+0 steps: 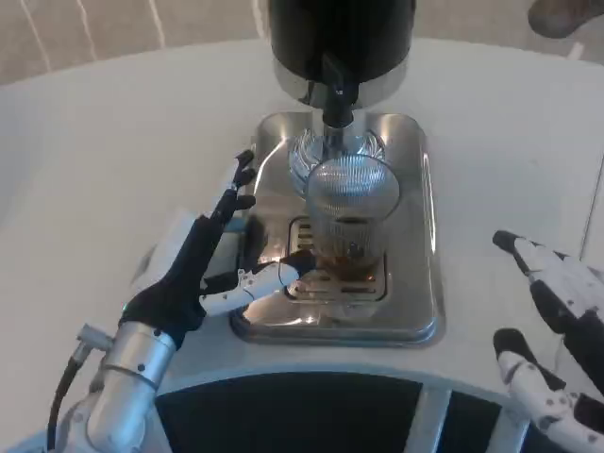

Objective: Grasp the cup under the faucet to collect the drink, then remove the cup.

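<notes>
I see the cup [347, 222] under the faucet [337, 99] at 12 o'clock, some drink collected. My left hand [219, 260], fingers spread, touches nothing; right hand [557, 330] waits open. Grasp and removal remain.

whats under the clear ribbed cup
The clear ribbed plastic cup stands on the slotted grate of the shiny steel drip tray, below the black dispenser's faucet. Brownish liquid shows at its bottom. The grate beneath its base is covered.
</notes>
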